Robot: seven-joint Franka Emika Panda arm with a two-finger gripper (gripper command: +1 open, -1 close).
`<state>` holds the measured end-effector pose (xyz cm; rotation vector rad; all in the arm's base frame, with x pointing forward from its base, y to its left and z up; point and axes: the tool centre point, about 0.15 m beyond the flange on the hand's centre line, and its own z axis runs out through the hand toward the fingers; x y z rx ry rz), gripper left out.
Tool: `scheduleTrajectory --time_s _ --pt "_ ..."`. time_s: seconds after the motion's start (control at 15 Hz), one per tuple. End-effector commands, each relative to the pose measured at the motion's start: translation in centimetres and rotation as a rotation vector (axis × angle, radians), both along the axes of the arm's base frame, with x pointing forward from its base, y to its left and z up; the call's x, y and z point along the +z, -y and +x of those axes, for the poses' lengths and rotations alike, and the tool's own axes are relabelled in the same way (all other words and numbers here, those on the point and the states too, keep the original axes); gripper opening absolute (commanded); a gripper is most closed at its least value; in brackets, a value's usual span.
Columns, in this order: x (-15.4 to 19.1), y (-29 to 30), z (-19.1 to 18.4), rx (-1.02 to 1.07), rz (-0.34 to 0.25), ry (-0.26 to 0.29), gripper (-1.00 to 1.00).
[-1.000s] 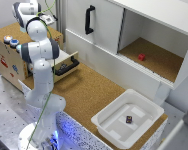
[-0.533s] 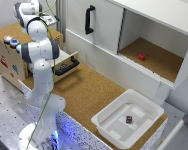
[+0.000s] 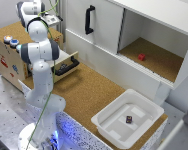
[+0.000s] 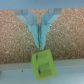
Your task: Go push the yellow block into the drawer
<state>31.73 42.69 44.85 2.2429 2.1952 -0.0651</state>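
I am seeing a white cabinet [image 3: 144, 30] standing over a cork counter [image 3: 89, 92], its compartment possibly cork-lined too.

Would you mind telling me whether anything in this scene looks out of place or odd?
Nothing looks damaged or spilled. The drawer stands open. A small red object lies alone in the open cabinet, and a small dark one in the white tub.
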Motion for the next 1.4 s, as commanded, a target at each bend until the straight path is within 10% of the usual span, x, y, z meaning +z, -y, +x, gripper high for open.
scheduleTrajectory --time_s 0.0,0.53,0.6,1.33 --pt "-0.6 4.1 -1.3 -0.016 0.119 0.039 -1.0" --pt "0.3 6.0 -1.2 -0.048 0.154 0.063 -1.0" --pt "0.6 6.2 -1.2 -0.054 0.156 0.069 1.0" --pt "3.7 9.4 -0.2 -0.088 0.212 0.116 1.0"
